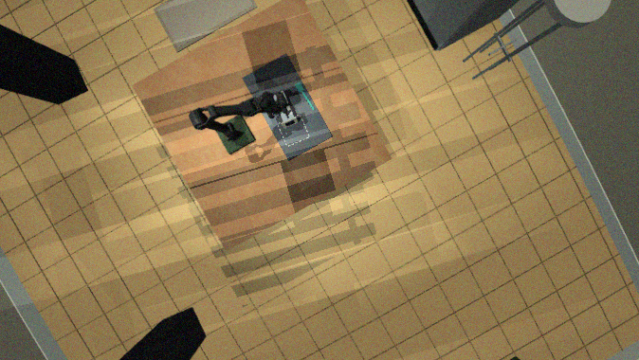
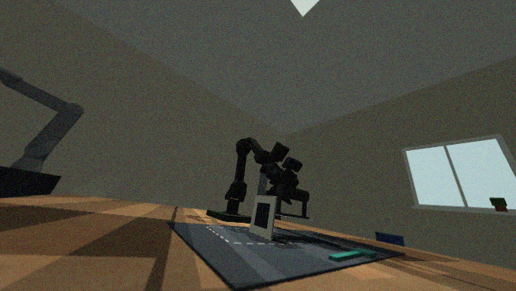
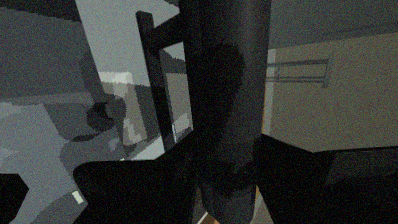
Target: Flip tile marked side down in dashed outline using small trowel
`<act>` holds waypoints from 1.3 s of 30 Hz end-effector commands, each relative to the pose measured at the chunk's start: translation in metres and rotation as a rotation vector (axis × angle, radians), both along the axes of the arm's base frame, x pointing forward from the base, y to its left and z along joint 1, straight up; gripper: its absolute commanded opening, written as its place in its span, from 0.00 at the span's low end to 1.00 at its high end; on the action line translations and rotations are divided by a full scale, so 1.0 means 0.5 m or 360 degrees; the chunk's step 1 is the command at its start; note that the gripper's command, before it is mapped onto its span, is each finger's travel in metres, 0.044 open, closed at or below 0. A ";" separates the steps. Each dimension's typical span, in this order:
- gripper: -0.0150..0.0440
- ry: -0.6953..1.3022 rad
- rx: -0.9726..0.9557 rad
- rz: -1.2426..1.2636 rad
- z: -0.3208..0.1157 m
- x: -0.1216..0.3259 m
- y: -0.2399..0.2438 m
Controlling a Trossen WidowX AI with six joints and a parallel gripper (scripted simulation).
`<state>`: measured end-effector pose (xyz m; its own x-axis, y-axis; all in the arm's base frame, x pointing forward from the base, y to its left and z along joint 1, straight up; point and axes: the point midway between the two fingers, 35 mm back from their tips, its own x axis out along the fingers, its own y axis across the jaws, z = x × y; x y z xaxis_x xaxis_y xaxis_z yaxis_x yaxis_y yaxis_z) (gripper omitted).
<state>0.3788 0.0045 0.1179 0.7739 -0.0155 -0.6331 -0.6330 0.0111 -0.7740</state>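
Note:
The white tile point(image 1: 288, 115) point(image 2: 271, 220) stands steeply on one edge at the dashed outline point(image 1: 299, 141) point(image 2: 250, 243) on the blue-grey mat point(image 1: 319, 133) point(image 2: 230, 264). Its dark square mark faces the exterior view. My gripper point(image 2: 285, 196) point(image 3: 219, 131) is shut on the trowel's dark round handle point(image 2: 301, 194) point(image 3: 227, 100), just behind the tile. The trowel's shank drops to a thin, dark blade low over the mat behind the tile. Whether the blade touches the tile is hidden.
A teal bar point(image 1: 305, 96) point(image 2: 346, 255) lies on the mat beside the outline. My arm's base stands on a dark green plate point(image 1: 246, 135) beside the mat. A grey slab point(image 1: 204, 21) is beyond the wooden table point(image 1: 256, 208).

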 end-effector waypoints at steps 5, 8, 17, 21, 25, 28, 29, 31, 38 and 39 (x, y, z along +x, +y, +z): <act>0.25 -0.0030 0.0001 0.0010 0.009 0.002 -0.004; 0.25 -0.0030 0.0001 0.0010 0.009 0.002 -0.006; 0.25 -0.0030 -0.0001 0.0010 -0.005 0.002 -0.030; 0.25 -0.0030 -0.0002 0.0010 -0.013 0.002 -0.040; 0.25 -0.0030 -0.0003 0.0010 -0.021 0.002 -0.050; 0.25 -0.0030 -0.0003 0.0010 -0.029 0.003 -0.056; 0.25 -0.0029 -0.0003 0.0010 -0.031 0.003 -0.058; 0.25 -0.0029 -0.0004 0.0010 -0.036 0.003 -0.062; 0.25 -0.0029 -0.0005 0.0010 -0.046 0.003 -0.068; 0.25 -0.0029 -0.0006 0.0011 -0.044 0.004 -0.064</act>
